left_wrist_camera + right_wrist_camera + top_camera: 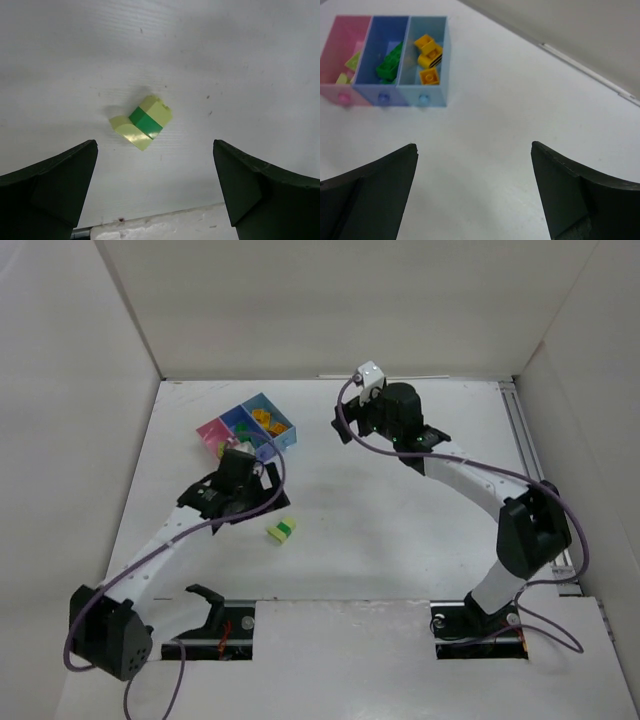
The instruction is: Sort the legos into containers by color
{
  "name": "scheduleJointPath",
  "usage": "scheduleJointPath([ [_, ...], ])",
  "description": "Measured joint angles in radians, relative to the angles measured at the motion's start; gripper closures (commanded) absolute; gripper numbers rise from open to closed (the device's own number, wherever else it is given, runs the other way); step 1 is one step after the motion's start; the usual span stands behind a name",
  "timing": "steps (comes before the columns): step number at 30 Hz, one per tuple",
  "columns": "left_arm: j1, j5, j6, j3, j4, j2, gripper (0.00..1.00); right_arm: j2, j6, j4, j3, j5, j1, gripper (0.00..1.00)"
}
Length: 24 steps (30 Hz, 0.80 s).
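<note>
The left gripper (154, 162) hangs with its two dark fingers spread wide and holds nothing. Between them, in the middle of the left wrist view, one small stack of joined plastic bricks, a green one between two pale yellow-green ones, lies alone on the white table (240, 60). The right gripper (473, 155) is wide open too, and empty. In the upper left of its view three thin plastic bins stand side by side. The pink bin (335, 92) has pale lime bricks (351, 62), the blue bin (372, 92) has dark green bricks (390, 62), and the light blue bin (434, 97) has orange-yellow bricks (428, 52).
</note>
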<state>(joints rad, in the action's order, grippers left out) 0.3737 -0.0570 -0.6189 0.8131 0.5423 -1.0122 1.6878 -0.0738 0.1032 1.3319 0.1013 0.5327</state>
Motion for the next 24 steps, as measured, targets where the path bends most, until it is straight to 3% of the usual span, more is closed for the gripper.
scheduleJointPath([
  [5,0.201,0.051,0.009,0.018,-0.053,-0.185,0.00,-0.110,-0.016,0.000,-0.150,0.034,0.039,0.00],
  [13,0.271,0.200,0.013,0.053,-0.084,-0.377,0.06,-0.183,-0.020,-0.013,-0.237,0.070,0.006,0.02],
  [20,0.363,0.326,0.051,0.069,-0.114,-0.455,0.25,-0.184,-0.028,-0.033,-0.237,0.119,-0.012,0.03],
  [24,0.384,0.373,0.063,0.082,-0.119,-0.502,0.29,-0.184,-0.031,-0.053,-0.237,0.142,-0.024,0.04],
])
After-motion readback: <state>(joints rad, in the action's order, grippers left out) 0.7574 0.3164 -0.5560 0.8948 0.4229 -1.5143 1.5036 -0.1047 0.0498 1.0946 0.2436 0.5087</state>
